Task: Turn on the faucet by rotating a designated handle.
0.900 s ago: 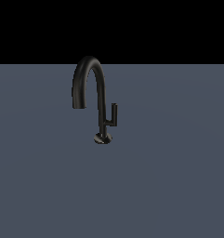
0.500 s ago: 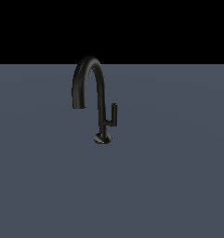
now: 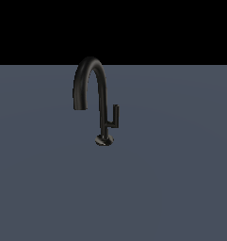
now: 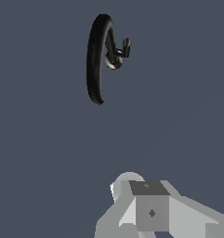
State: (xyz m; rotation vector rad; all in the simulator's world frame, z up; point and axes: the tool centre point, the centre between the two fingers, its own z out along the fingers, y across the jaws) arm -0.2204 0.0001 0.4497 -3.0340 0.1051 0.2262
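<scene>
A: Where is the faucet right now?

B: The faucet (image 3: 92,89) stands upright on the grey-blue floor (image 3: 181,188), round base down, its arched spout curving over to the exterior view's left and ending well above the surface. The handle (image 3: 114,117) sits low on the stem, on the exterior view's right, a short arm with an upright bar

A: And your gripper?

B: My gripper (image 4: 150,211) shows only in the wrist view, as pale grey blocks well apart from the faucet (image 4: 98,56) and the handle (image 4: 124,48). It touches nothing. The fingertips are out of sight, so I can't say whether the jaws are parted or closed
</scene>
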